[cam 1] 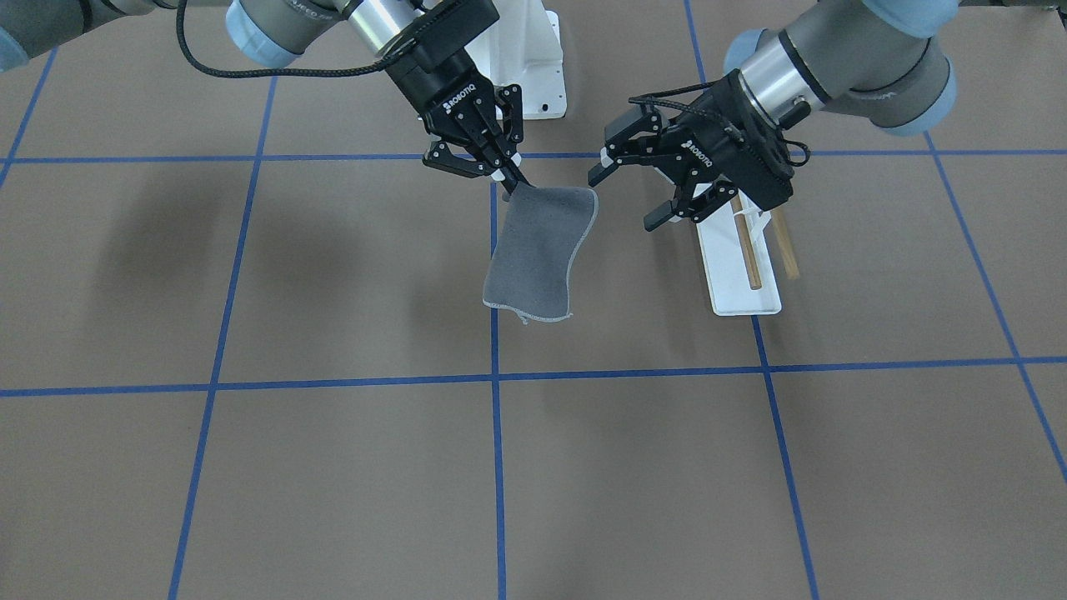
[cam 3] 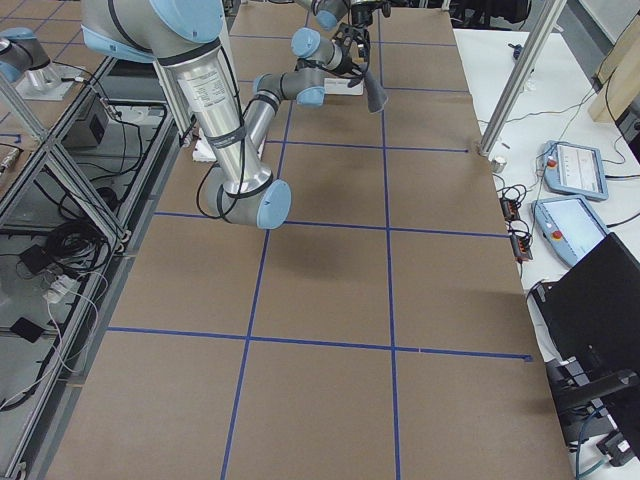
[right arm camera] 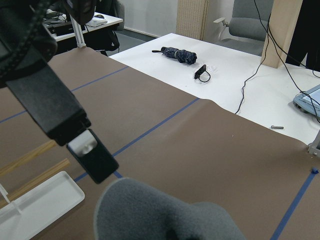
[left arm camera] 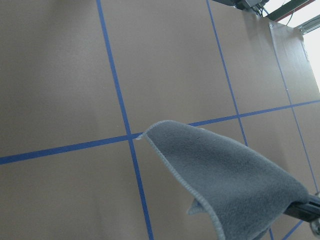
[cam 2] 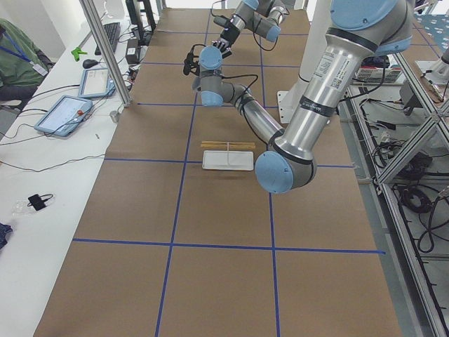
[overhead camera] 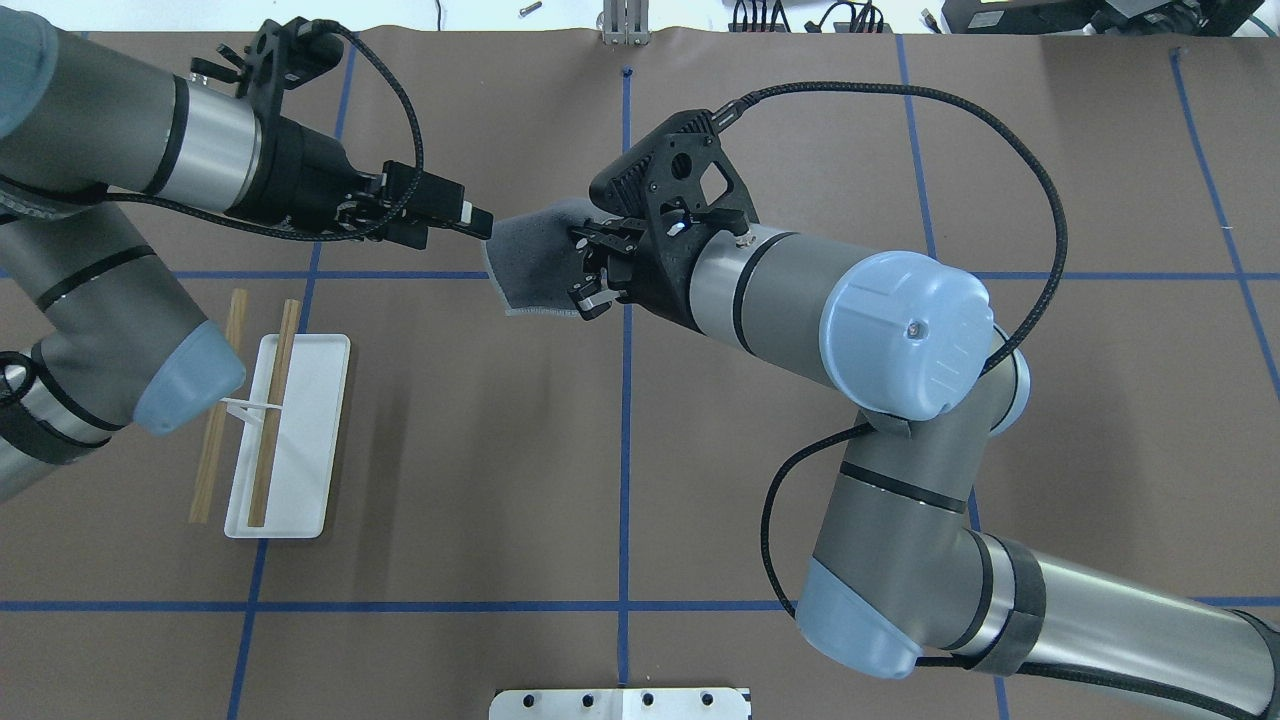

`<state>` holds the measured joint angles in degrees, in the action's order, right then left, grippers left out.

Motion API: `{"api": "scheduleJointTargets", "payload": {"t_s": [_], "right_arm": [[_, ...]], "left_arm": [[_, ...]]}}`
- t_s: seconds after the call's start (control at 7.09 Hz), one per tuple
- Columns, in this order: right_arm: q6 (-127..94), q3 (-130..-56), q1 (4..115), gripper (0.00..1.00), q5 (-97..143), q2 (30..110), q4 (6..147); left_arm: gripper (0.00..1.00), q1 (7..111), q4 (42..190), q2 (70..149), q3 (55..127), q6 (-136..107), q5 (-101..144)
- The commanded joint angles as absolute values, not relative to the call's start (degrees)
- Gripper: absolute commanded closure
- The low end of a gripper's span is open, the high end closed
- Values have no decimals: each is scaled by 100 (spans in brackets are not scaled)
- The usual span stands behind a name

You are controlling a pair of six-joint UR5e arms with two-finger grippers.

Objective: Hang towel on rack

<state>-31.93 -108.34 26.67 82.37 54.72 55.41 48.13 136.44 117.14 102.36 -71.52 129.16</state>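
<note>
A dark grey cloth towel (cam 1: 538,254) is held aloft, pinched in the right claw (cam 1: 510,177), the left claw (cam 1: 627,197) spread empty alongside; the white wooden-dowelled rack (cam 1: 738,287) behind is not yet draped.

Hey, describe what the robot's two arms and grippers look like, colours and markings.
The left arm and right arm are grey tubes with pale-blue joint caps and silver wrist rings. The left gripper and right gripper are black two-finger linkages with white ROBOTIQ lettering. A black braided cable loops to each wrist.
</note>
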Motion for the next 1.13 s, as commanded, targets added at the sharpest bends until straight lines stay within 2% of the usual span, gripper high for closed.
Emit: {"api": "scheduleJointTargets", "payload": {"t_s": [0.0,0.14,0.28,0.42,0.56,0.71,0.85,0.99], "right_arm": [[-3199,-10819,2506,100,8017,5388,5537],[-3199,-10828,2453,100,7955,5388,5537],[-3199,-10828,2452,100,7954,5388,5537],[-3199,-10819,2443,100,7954,5396,5528],[-3199,-10819,2443,100,7954,5396,5528],[-3199,-10811,2443,100,7954,5396,5537],[-3191,-10811,2443,100,7954,5405,5537],[-3190,-10811,2443,100,7954,5414,5537]], "left_arm": [[23,4694,13676,11786,10213,-7172,12823],[30,4676,13676,11786,10213,-7172,12815],[30,4676,13676,11786,10213,-7172,12814],[45,4676,13676,11786,10213,-7172,12814],[68,4676,13676,11786,10213,-7163,12823],[86,4676,13676,11786,10222,-7163,12823],[100,4676,13676,11786,10222,-7163,12823],[100,4676,13676,11786,10222,-7163,12823]]}}
